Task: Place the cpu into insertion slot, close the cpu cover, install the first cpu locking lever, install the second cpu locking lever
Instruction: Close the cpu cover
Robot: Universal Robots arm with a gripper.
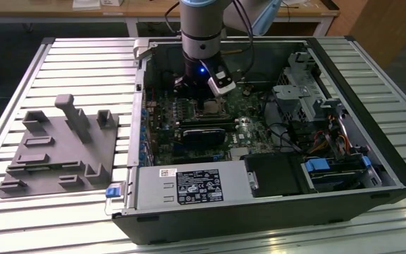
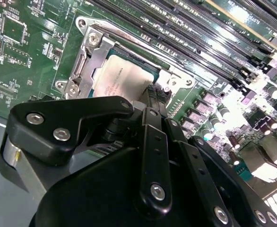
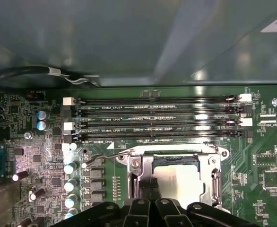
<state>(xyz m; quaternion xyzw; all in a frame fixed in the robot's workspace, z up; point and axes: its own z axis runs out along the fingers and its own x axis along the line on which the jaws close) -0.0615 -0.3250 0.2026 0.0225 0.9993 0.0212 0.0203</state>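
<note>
We're inside the open computer case (image 1: 358, 132), and the arm (image 1: 201, 32) reaches straight down over the motherboard (image 1: 256, 140). Step one looks done: the cpu (image 3: 183, 182) sits flat in the insertion slot (image 1: 210, 109), with its dull silvery top showing in both wrist views.

Step two looks finished as well. The cpu cover (image 3: 211, 177) lies down around the chip and frames it through its square window, so I'd call it closed.

Now the levers. In the first wrist view a thin wire lever (image 3: 108, 157) angles out from the socket's corner toward a row of capacitors (image 3: 70, 168). To my eye it stands off the socket and is not latched (the other lever I can't pick out with any confidence). By that reckoning the locking work is what's left, so we're roughly halfway.

The gripper (image 2: 153, 92) has its two slim fingers pressed together with nothing pinched between them. The tips are down at one edge of the chip's window, right where cover meets cpu. They appear to be touching there, though I can't tell whether it's frame or chip they rest on. The cpu lies just beyond the fingertips, with the long memory slots (image 3: 157, 118) running beside the socket on its far side.
</note>
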